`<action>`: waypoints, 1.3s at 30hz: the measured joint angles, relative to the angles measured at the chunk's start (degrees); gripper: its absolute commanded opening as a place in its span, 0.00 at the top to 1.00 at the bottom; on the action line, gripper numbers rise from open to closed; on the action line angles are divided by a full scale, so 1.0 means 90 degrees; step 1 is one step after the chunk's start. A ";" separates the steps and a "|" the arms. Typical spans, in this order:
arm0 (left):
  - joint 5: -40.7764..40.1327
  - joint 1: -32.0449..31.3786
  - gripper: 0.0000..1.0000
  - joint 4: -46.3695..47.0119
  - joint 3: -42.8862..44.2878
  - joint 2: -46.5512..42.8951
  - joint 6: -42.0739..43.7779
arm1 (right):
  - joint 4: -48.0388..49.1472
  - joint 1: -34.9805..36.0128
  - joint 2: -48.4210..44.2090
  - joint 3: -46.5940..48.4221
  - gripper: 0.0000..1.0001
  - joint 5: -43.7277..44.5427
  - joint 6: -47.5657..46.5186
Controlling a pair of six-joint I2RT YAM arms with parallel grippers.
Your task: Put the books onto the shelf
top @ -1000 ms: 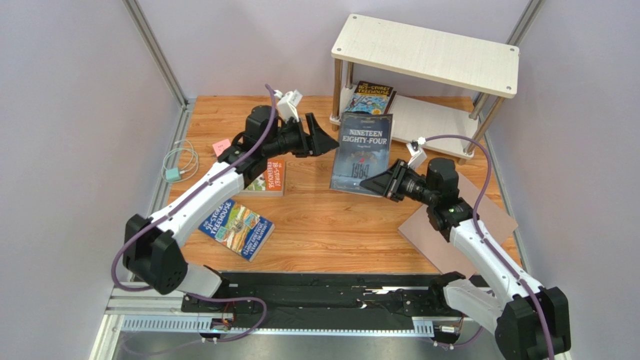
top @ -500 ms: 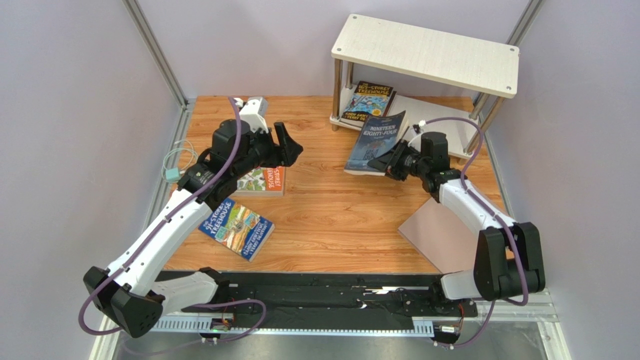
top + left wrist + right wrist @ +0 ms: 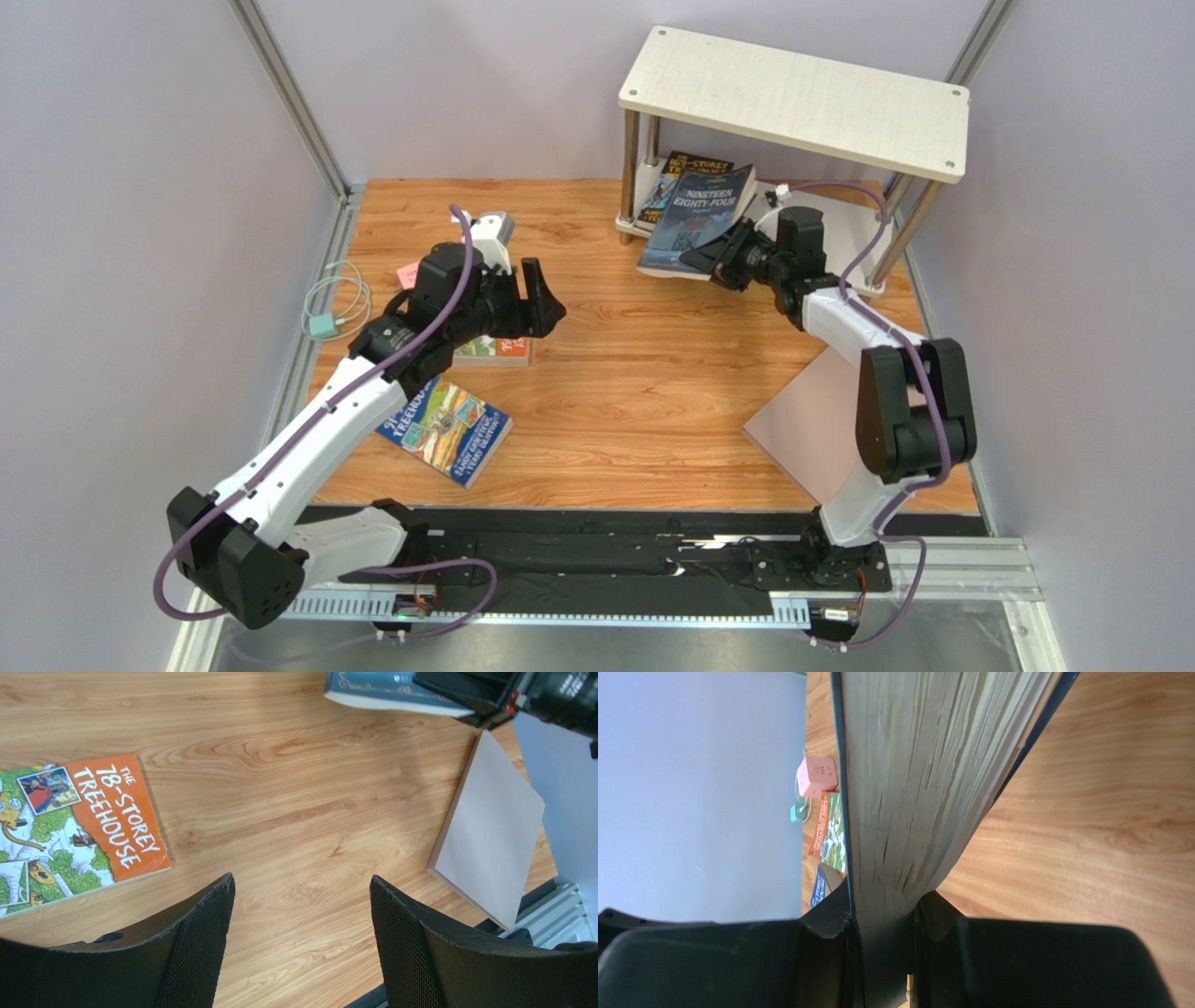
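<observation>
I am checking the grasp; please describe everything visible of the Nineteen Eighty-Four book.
The Nineteen Eighty-Four book is a thick paperback: dark blue cover, white title, cream pages slightly fanned. The right gripper pinches one edge, holding it tilted above the table at the shelf, lower tier. Shelf contact is unclear.

The shelf [image 3: 800, 98] has matt, whitish wood-grain boards on shiny silver metal legs [image 3: 630, 157]; the table [image 3: 295, 847] under it is smooth orange-brown wood with a soft sheen. The dark book [image 3: 913, 777] at the shelf's lower board shows rough, cream paper edges; the orange book [image 3: 112, 819] far from the shelf has a glossy cover; the fingers [image 3: 200, 945] of my left gripper [image 3: 300, 885] are matt black plastic, finely meshed; the cardboard sheet [image 3: 491, 833] looks matt.
</observation>
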 measured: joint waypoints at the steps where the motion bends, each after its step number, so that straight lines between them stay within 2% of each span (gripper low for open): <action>1: 0.0049 0.0000 0.25 0.0017 -0.0049 0.0000 -0.0002 | 0.0104 -0.0032 0.0209 0.0109 1.00 -0.0017 0.0051; 11: 0.0243 0.0000 0.26 0.0158 -0.0959 -0.0015 -0.0049 | 0.0537 -0.0216 0.1564 0.1450 0.98 -0.0158 0.0464; 20: 0.0338 0.0000 0.27 0.0250 -0.1090 -0.0051 -0.0070 | 0.0624 -0.0265 0.2613 0.2756 0.91 -0.0304 0.0673; 26: 0.0367 0.0000 0.28 0.0328 -0.1207 -0.0138 -0.0073 | 0.0585 -0.0279 0.3232 0.2963 0.89 -0.0323 0.0869; 31: 0.0410 0.0000 0.31 0.0342 -0.1321 -0.0187 -0.0075 | 0.0588 -0.0294 0.3366 0.3075 0.87 -0.0364 0.0976; 39: 0.0551 0.0000 0.32 0.0432 -0.1341 -0.0199 -0.0078 | 0.0554 -0.0393 0.3538 0.3504 0.85 -0.0389 0.1015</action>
